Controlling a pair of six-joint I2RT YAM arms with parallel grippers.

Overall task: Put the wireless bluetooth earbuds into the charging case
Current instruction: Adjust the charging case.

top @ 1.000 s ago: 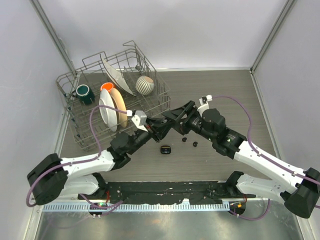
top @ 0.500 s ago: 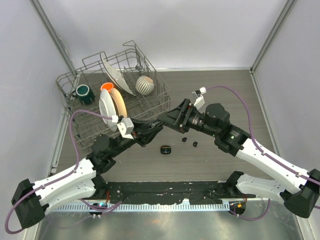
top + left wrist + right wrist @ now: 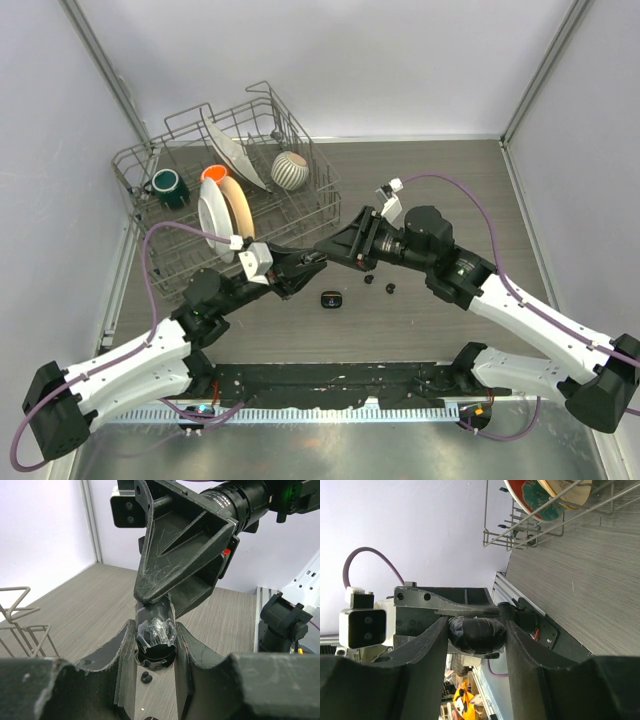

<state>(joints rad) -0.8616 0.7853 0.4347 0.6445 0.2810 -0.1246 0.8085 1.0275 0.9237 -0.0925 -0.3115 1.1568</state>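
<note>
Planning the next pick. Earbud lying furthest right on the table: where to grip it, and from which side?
Probably come straight down from above and close across the small rounded body of the earbud. It lies low on the table with bare wood all round, apart from the second earbud, so a side approach has nothing to catch. Stem direction is too small to tell.

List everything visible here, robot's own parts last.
table: one, brown wood-grain, underneath everything
dish rack: one, grey wire, far left
mug: one, green, in rack
cup: one, orange, in rack
plates: three, two white and one tan, in rack
ribbed pot: one, cream, in rack
charging case: one, black, table centre
earbuds: two, black, right of case
black rounded item: one, unidentifiable, between both hands
left hand: one, black, shut on that item
right hand: one, black, fingers flanking it; grip unclear
</note>
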